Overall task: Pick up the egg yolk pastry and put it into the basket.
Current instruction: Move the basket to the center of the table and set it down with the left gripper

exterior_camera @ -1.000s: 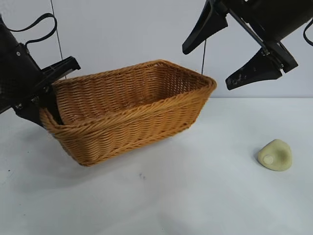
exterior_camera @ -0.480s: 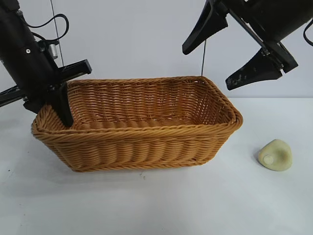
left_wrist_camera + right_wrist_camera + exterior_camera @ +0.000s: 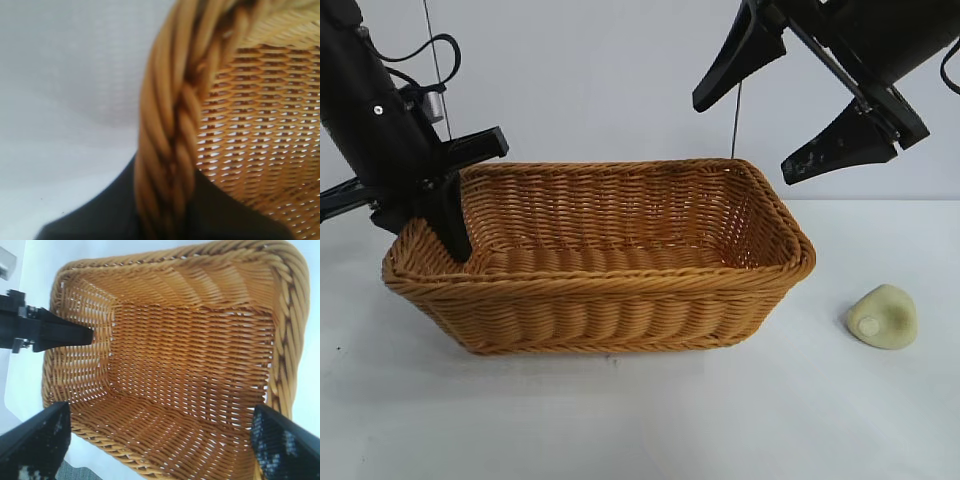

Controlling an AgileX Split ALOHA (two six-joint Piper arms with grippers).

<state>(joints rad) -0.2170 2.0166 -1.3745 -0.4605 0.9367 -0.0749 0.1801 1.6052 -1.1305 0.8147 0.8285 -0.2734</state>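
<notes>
On the white table [image 3: 720, 420], the egg yolk pastry [image 3: 883, 316] lies alone, well apart from the basket [image 3: 620, 300] and off beyond its right-hand short end, its small round dimple turned toward the viewer. The basket sits flat on the table with its long side facing the camera and its braided rim level. At the basket's left short end the left gripper [image 3: 455, 190] points steeply downward from a black arm that slants in from above, and its fingers are clamped on the basket's rim, one finger reaching down inside the wall and the other outside it; the left wrist view shows the braided rim [image 3: 170, 150] running between the dark fingers. Above the basket's right end the right gripper [image 3: 790, 105] hangs in the air, tilted downward toward the basket's interior, its two fingers spread wide and holding nothing. Behind the basket stands a plain pale wall [image 3: 600, 70].
</notes>
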